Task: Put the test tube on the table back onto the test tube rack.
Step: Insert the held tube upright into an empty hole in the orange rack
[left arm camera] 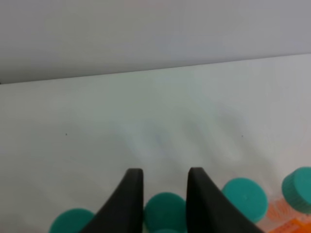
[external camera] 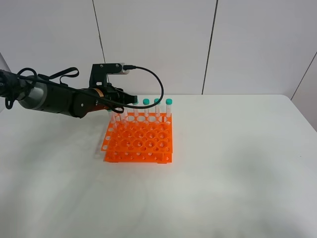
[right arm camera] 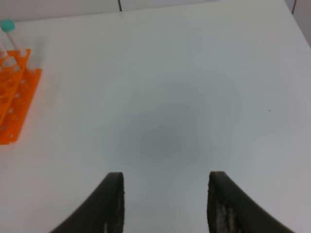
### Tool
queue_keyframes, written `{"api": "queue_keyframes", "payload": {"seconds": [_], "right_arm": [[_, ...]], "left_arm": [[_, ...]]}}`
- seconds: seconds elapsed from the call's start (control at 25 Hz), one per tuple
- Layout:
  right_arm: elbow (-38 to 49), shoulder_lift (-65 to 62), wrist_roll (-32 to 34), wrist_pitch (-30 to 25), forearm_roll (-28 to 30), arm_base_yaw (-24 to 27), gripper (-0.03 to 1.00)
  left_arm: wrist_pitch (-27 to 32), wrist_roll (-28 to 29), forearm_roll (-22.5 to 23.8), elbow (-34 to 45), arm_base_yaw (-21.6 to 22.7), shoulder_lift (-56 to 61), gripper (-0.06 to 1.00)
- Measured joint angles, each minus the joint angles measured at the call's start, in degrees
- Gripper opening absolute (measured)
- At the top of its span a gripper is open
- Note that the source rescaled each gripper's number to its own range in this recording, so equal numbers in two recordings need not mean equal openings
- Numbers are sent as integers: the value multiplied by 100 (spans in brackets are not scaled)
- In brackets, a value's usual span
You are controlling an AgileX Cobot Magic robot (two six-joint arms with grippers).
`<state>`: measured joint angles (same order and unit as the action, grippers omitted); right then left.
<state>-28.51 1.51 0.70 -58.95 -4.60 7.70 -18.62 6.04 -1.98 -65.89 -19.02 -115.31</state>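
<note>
The orange test tube rack stands on the white table, with several teal-capped tubes upright in its back row. My left gripper hovers over the left part of that row. In the left wrist view its dark fingers show the teal cap of the test tube between them, but the gripper is shut on nothing. More caps stand on either side. My right gripper is open over bare table, far from the rack.
A grey panelled wall runs behind the table's far edge. The left arm and its black cable reach in from the left, above the rack's back. White tabletop extends to the right of the rack and in front of it.
</note>
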Motion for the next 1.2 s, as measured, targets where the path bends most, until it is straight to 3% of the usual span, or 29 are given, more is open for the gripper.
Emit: {"api": "queue_keyframes", "payload": {"seconds": [1.2], "right_arm": [[0, 0, 0, 0, 0, 0, 75]], "left_arm": [[-258, 44, -127, 333, -39, 117, 0]]}}
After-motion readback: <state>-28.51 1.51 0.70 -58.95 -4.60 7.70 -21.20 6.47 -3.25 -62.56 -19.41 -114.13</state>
